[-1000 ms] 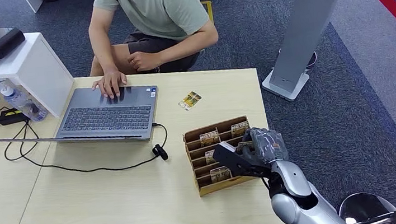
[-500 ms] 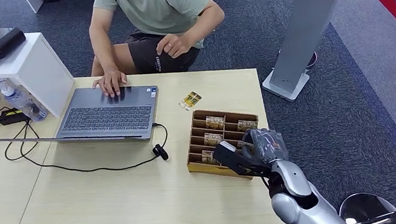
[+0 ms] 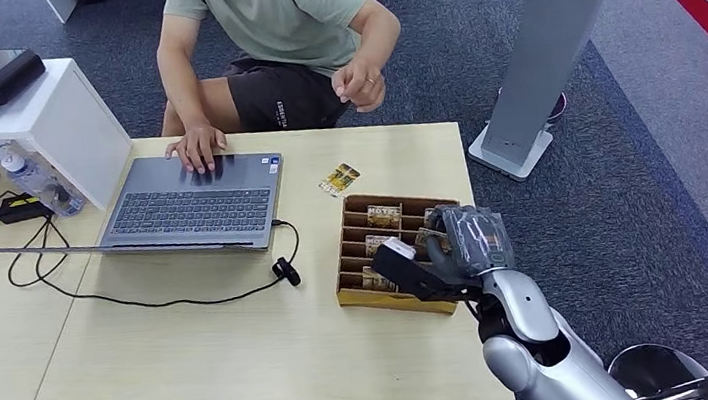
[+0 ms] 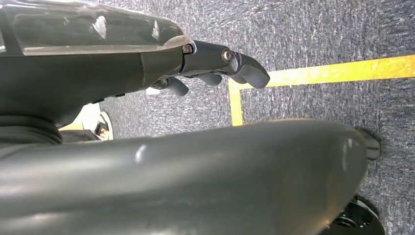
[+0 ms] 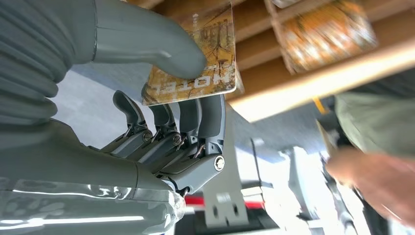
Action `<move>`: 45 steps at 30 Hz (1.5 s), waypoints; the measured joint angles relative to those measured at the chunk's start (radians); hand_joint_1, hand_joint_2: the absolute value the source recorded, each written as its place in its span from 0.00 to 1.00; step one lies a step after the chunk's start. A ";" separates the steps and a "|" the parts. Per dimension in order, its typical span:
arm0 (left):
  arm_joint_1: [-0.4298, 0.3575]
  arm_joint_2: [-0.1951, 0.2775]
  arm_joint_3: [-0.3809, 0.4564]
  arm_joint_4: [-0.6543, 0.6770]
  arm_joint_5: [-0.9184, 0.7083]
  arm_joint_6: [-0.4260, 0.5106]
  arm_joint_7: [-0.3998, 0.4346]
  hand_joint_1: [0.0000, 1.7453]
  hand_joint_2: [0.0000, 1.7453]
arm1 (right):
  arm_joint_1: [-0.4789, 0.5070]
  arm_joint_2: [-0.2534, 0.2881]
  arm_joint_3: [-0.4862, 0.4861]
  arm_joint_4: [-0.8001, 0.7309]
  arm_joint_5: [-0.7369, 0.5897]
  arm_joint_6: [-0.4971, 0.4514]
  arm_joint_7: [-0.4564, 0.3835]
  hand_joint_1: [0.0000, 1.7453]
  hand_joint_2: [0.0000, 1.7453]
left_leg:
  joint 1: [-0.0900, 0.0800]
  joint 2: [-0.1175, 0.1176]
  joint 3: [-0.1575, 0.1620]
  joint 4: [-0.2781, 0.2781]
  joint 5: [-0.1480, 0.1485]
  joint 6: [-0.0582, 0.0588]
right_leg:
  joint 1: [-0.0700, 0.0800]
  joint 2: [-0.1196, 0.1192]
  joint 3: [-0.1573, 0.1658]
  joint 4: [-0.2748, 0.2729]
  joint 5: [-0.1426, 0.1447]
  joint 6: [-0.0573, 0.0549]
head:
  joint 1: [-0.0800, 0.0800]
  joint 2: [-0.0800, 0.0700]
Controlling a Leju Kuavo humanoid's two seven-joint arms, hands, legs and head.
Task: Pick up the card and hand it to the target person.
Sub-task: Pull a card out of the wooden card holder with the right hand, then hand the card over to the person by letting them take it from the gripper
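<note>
My right hand hovers over the near right corner of the cardboard card box on the table. In the right wrist view the hand pinches a yellow-brown hotel card between thumb and fingers, just clear of the box's slots. Across the table sits the person in a green shirt, one hand raised above the far edge and the other on the laptop. My left hand hangs over the carpet, fingers loose and holding nothing.
A loose card lies on the table beyond the box. An open laptop with cables and a small black clip sits to the left. A white shelf stands at the far left, a grey stand to the right.
The card box lies farther from me. My right hand has lifted slightly with the card. The person's hand rose from the lap toward the table.
</note>
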 joint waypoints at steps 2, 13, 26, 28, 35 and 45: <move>0.000 0.000 0.000 0.000 -0.001 -0.001 0.000 0.00 0.00 | -0.029 0.003 0.004 -0.026 0.007 0.000 -0.012 0.86 1.00 | 0.000 0.000 0.000 0.000 0.000 0.000 | 0.000 0.000 0.000 0.000 0.000 0.000 | 0.000 0.000; -0.003 0.000 -0.001 0.000 -0.014 -0.003 0.000 0.00 0.00 | -0.261 0.083 0.077 0.020 -0.101 -0.072 -0.151 0.86 1.00 | 0.000 0.000 -0.001 0.000 0.000 0.000 | 0.000 0.000 0.000 0.001 0.000 0.000 | 0.000 0.000; -0.010 -0.003 -0.005 0.000 -0.025 -0.007 0.010 0.00 0.00 | -0.431 0.229 0.157 0.411 -0.178 -0.225 -0.260 0.86 1.00 | 0.000 -0.001 -0.001 0.000 0.000 0.000 | 0.000 0.000 0.000 0.001 0.000 0.000 | 0.001 0.000; -0.010 -0.003 -0.005 0.000 -0.025 -0.008 0.010 0.00 0.00 | -0.439 0.240 0.164 0.446 -0.176 -0.232 -0.260 0.86 1.00 | 0.000 -0.001 -0.001 0.000 0.000 0.000 | 0.000 0.000 -0.001 0.001 0.000 0.000 | 0.001 0.000; -0.010 -0.003 -0.011 0.000 -0.031 -0.012 0.010 0.00 0.00 | -0.448 0.257 0.180 0.530 -0.163 -0.248 -0.242 0.00 1.00 | 0.000 0.000 -0.001 0.000 0.000 0.000 | 0.000 0.000 -0.001 0.001 0.000 0.000 | 0.000 0.000; -0.010 -0.003 -0.021 0.000 -0.041 -0.013 0.010 0.00 0.00 | -0.449 0.255 0.190 0.568 -0.158 -0.260 -0.233 0.00 1.00 | 0.000 0.000 -0.001 0.000 0.000 0.000 | 0.000 0.000 -0.001 0.001 0.000 0.000 | 0.001 0.000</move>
